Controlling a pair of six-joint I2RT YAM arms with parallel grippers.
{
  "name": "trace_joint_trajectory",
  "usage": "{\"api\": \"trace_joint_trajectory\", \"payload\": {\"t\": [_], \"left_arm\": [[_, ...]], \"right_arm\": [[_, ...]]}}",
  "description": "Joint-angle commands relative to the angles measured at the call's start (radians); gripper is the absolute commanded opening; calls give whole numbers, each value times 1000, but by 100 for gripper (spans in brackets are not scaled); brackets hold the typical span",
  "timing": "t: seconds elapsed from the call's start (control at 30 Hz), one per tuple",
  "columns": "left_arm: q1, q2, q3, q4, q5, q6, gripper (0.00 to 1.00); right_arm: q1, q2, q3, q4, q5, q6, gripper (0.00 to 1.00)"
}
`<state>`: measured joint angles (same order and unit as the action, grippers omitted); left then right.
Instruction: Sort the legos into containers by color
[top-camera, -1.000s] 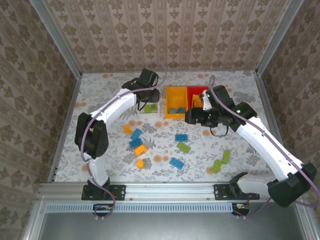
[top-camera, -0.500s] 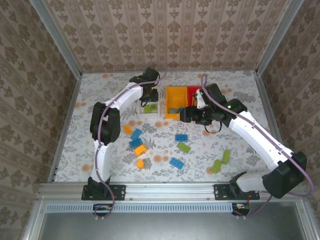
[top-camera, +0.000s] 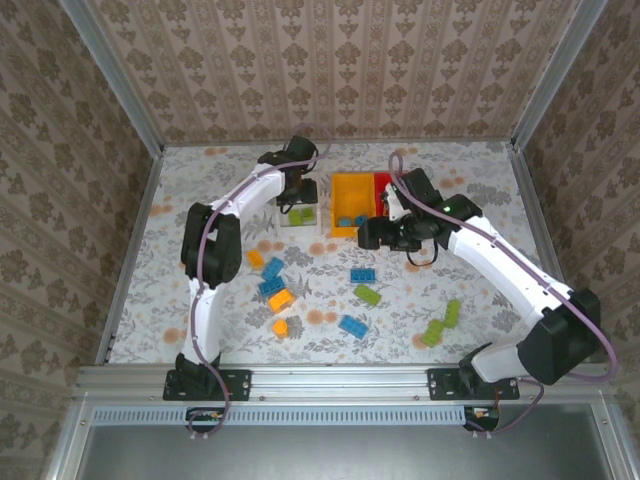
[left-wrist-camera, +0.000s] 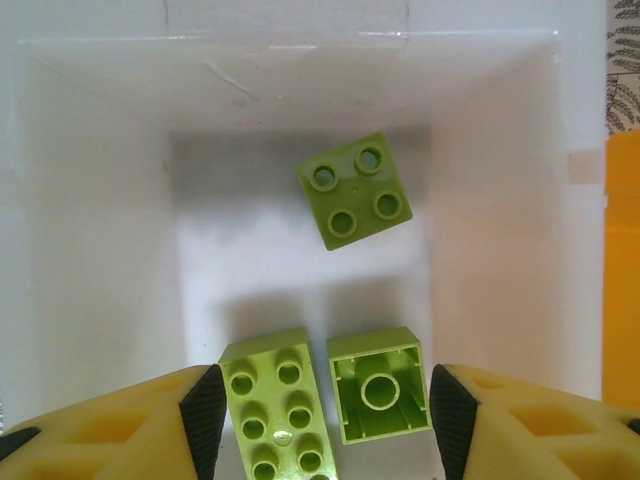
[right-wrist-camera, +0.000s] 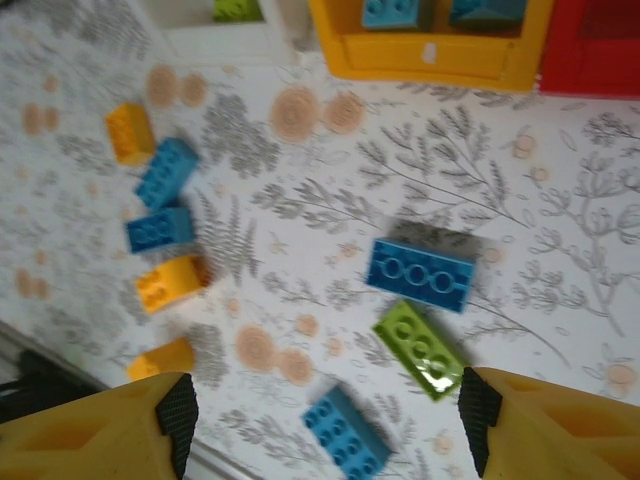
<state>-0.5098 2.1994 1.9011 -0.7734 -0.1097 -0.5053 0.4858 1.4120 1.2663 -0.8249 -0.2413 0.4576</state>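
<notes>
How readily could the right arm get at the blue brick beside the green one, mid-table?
Probably yes: the open right gripper hovers above the blue brick, nothing covers it, and the green brick seems just apart.

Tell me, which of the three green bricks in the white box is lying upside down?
The small brick beside the long brick: its hollow underside with a round tube faces up, while the long brick and the square brick show studs.

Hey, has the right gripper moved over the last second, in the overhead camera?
Yes. In the top view the right gripper has shifted left, and now sits at the near right corner of the yellow bin, which has stayed put.
</notes>
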Motion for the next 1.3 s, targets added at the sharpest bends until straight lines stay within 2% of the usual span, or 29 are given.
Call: {"api": "trace_joint_trajectory", "payload": {"t": [0.0, 0.13, 0.33, 0.5, 0.53, 0.67, 0.8, 0.93, 1.27], "left_arm": [[-11, -97, -29, -24, -27, -26, 66], [-28, -197, -100, -13, -10, -98, 73], [-80, -399, -247, -8, -10, -202, 80], [-115, -620, -467, 44, 17, -253, 80], [-118, -665, -514, 50, 22, -261, 80], [-126, -819, -646, 40, 28, -292, 80], [-134, -913, -703, 6, 18, -302, 80], [-140, -964, -736, -13, 7, -307, 80], [-163, -994, -749, -12, 3, -315, 79]], "right_arm": [[45, 36, -24, -99, 122, -120, 77], [134, 107, -12, -168, 249, -234, 81], [239, 249, 4, -204, 401, -294, 87], [250, 381, 42, -203, 475, -321, 94], [249, 403, 52, -196, 491, -326, 100], [246, 479, 102, -178, 510, -319, 100], [245, 534, 154, -156, 480, -291, 100], [234, 582, 176, -151, 451, -260, 96], [165, 613, 191, -108, 439, -228, 72]]}}
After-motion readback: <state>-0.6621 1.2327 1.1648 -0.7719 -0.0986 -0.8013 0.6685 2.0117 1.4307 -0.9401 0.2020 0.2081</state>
